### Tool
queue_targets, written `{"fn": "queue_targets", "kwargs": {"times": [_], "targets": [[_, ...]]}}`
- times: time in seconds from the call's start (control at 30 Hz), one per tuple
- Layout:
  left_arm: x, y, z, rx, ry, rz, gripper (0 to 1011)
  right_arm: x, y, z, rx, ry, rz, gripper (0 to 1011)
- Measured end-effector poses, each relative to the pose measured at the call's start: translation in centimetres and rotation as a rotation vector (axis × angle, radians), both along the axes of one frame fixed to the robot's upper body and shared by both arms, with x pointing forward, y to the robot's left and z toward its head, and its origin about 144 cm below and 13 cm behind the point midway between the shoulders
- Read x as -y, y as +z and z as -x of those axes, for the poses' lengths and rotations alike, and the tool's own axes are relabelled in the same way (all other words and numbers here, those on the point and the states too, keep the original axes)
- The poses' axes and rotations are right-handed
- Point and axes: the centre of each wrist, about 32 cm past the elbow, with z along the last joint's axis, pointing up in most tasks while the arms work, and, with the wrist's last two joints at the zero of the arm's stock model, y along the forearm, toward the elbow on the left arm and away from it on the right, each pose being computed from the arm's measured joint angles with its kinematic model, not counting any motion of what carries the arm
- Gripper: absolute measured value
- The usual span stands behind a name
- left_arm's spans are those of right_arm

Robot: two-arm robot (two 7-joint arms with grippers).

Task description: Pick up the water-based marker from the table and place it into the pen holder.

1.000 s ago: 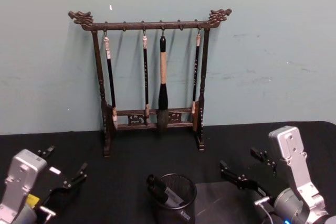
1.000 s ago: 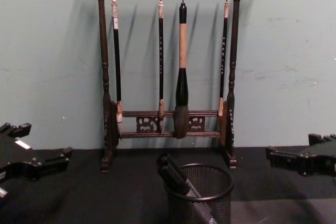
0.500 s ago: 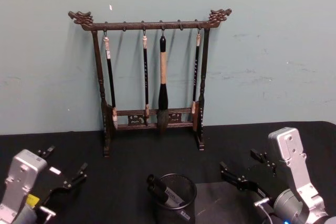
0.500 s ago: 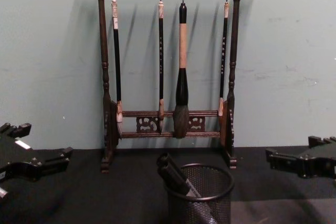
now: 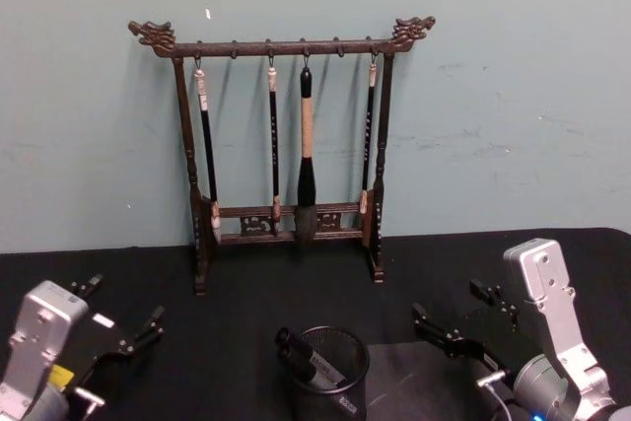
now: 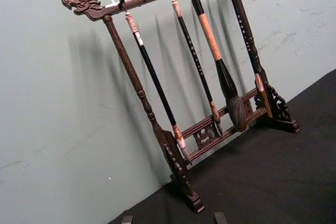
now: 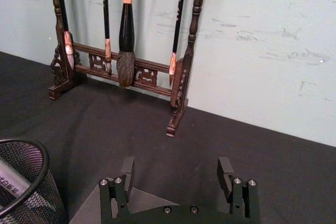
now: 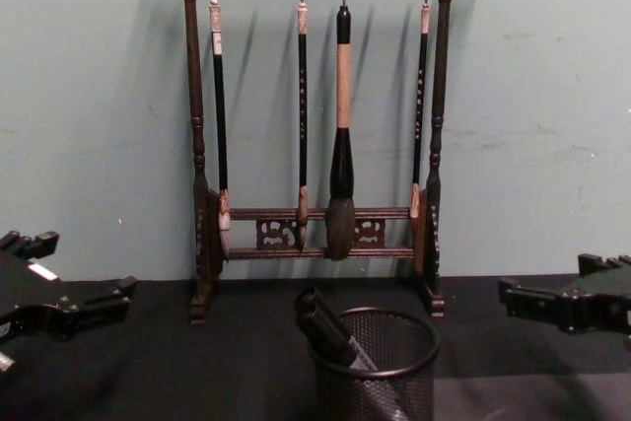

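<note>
The marker (image 5: 308, 360) leaned inside the round wire-mesh pen holder (image 5: 347, 382) on the black cloth worktop (image 5: 246, 322), its cap end poking over the rim. It looked a light, stiff, smooth plastic barrel, probably best pinched mid-barrel. The right hand (image 7: 178, 178) and left hand (image 5: 113, 320) hovered either side, both spread, pinching nothing.

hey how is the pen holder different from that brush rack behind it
The pen holder is a short round black wire-mesh cup; the brush rack is a tall dark wooden frame with carved ends. The pen holder has markers leaning inside it, poking over its rim; the brush rack has four brushes hanging from its top bar. The pen holder sits near the table's front; the brush rack stands by the wall. Both are dark and upright.
</note>
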Motion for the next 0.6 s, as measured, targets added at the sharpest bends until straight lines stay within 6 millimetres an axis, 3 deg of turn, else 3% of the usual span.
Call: {"fn": "queue_targets", "kwargs": {"times": [0.6], "targets": [[0.0,0.0,0.0,0.0,0.0,0.0,1001,0.0,0.0,0.0,0.0,0.0,-0.001,1003]]}}
